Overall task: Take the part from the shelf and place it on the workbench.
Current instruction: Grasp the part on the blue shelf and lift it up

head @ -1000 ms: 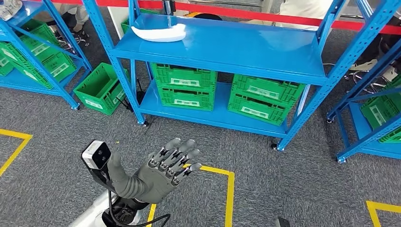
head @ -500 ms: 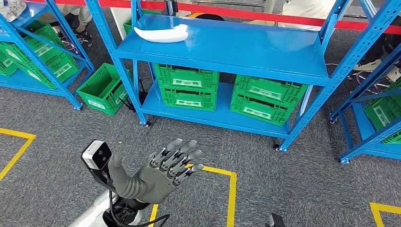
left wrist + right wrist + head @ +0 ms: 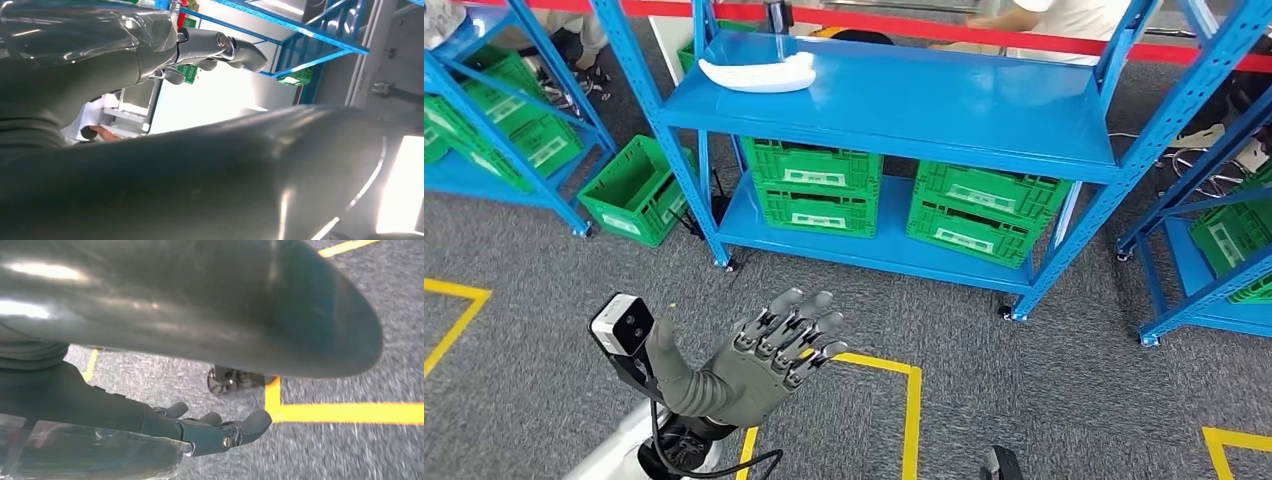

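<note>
A white curved part (image 3: 759, 72) lies on the upper board of the blue shelf (image 3: 944, 105), near its back left corner. My left hand (image 3: 764, 355) is raised over the grey carpet well in front of the shelf, fingers spread and holding nothing. In the left wrist view its fingers (image 3: 220, 47) stretch out toward the shelf frame. My right hand (image 3: 200, 430) hangs low above the carpet, fingers loosely extended with nothing in them.
Green crates (image 3: 814, 185) fill the shelf's lower board, and one more crate (image 3: 636, 190) stands on the floor to the left. Further blue racks flank both sides (image 3: 1214, 250). Yellow floor tape (image 3: 911, 400) marks squares. People stand behind a red barrier (image 3: 1024, 40).
The whole picture has shifted slightly as the camera moved; the shelf sits a little lower-left. My left hand stays raised and spread, holding nothing.
</note>
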`<state>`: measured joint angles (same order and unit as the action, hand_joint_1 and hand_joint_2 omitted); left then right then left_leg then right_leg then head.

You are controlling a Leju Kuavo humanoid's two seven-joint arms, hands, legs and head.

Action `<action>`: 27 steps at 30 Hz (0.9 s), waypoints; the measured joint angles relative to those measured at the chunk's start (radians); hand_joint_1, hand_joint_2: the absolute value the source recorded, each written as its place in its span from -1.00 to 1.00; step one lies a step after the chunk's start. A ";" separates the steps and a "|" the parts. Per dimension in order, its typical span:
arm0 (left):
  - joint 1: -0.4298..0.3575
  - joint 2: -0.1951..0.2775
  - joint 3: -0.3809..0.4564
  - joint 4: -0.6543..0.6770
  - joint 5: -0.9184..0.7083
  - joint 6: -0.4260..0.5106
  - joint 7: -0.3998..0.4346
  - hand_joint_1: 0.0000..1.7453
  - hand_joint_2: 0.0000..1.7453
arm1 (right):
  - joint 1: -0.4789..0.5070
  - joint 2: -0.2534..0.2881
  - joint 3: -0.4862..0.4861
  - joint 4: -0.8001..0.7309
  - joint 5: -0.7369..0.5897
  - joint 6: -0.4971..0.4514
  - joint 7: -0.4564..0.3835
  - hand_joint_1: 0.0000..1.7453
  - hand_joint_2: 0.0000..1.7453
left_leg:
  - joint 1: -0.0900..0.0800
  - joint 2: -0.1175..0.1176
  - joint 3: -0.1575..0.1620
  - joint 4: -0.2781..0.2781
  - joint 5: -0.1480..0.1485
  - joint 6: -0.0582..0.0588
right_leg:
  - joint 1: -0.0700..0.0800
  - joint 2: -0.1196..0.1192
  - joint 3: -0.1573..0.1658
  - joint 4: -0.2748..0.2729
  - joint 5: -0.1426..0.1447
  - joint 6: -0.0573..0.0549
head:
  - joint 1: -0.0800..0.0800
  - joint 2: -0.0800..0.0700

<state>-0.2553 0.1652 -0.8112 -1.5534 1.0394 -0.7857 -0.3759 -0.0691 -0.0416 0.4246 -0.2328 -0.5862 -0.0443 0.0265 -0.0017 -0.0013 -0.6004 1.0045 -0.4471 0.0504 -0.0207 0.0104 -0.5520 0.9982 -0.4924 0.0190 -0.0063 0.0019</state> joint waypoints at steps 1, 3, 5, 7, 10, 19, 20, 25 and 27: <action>0.000 0.000 0.001 0.000 0.000 -0.001 0.000 -1.00 -1.00 | -0.001 0.001 0.000 0.000 0.002 0.000 0.002 -1.00 -1.00 | 0.002 0.000 0.010 -0.012 0.003 0.003 | 0.001 -0.002 -0.001 0.005 -0.004 0.003 | 0.001 0.000; -0.002 0.000 0.004 0.000 0.001 -0.002 -0.001 -1.00 -1.00 | -0.005 0.001 0.001 0.000 0.005 -0.001 0.005 -1.00 -1.00 | 0.006 0.001 0.031 -0.036 0.008 0.009 | 0.003 -0.006 -0.032 0.069 -0.033 0.001 | 0.002 0.000; -0.002 0.000 0.003 0.001 0.001 -0.002 -0.001 -1.00 -1.00 | -0.007 0.000 0.003 0.000 0.006 -0.001 0.007 -1.00 -1.00 | 0.002 0.001 0.036 -0.038 0.005 0.013 | 0.002 -0.007 -0.106 0.202 -0.077 -0.006 | 0.002 0.000; 0.000 0.000 0.003 0.003 0.000 -0.002 -0.001 -1.00 -1.00 | -0.006 -0.002 0.005 0.000 0.006 -0.002 0.008 -1.00 -1.00 | 0.001 -0.003 0.040 -0.037 -0.002 0.013 | 0.001 -0.007 -0.162 0.279 -0.087 0.003 | 0.002 0.000; 0.002 0.001 0.004 0.003 0.000 -0.002 -0.001 -1.00 -1.00 | -0.008 -0.004 0.007 0.000 0.009 -0.002 0.009 -1.00 -1.00 | 0.002 -0.007 0.059 -0.030 -0.023 0.003 | -0.006 -0.010 -0.108 0.128 0.002 0.033 | 0.003 0.000; 0.004 0.008 0.016 0.005 -0.007 -0.006 -0.005 -1.00 -1.00 | -0.021 0.000 0.012 -0.002 0.015 -0.003 0.017 -1.00 -1.00 | 0.005 -0.004 0.002 0.125 -0.119 -0.044 | -0.012 -0.005 -0.016 0.007 0.015 -0.021 | 0.001 0.000; 0.004 0.008 0.016 0.006 -0.008 -0.006 -0.005 -1.00 -1.00 | -0.021 0.001 0.013 -0.002 0.015 -0.003 0.017 -1.00 -1.00 | 0.007 -0.004 -0.045 0.203 -0.144 -0.048 | -0.012 -0.005 -0.010 0.007 0.009 -0.025 | 0.001 0.000; 0.008 0.011 0.017 0.008 -0.009 -0.006 -0.005 -1.00 -1.00 | -0.020 0.004 0.017 -0.002 0.015 -0.003 0.018 -1.00 -1.00 | 0.008 -0.004 -0.113 0.177 -0.010 -0.032 | -0.007 0.004 0.047 0.005 -0.037 -0.023 | 0.000 0.000; 0.008 0.012 0.019 0.009 -0.009 -0.006 -0.005 -1.00 -1.00 | -0.023 0.009 0.018 -0.002 0.015 -0.003 0.018 -1.00 -1.00 | -0.001 -0.003 -0.069 0.068 0.052 -0.010 | -0.005 0.007 0.065 -0.001 -0.053 -0.017 | 0.003 0.000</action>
<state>-0.2473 0.1777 -0.7918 -1.5444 1.0303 -0.7921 -0.3811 -0.0918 -0.0330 0.4423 -0.2350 -0.5715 -0.0478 0.0442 -0.0032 -0.0047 -0.6698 1.0720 -0.3950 0.0403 -0.0254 0.0171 -0.4867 0.9970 -0.5454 0.0019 -0.0034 0.0019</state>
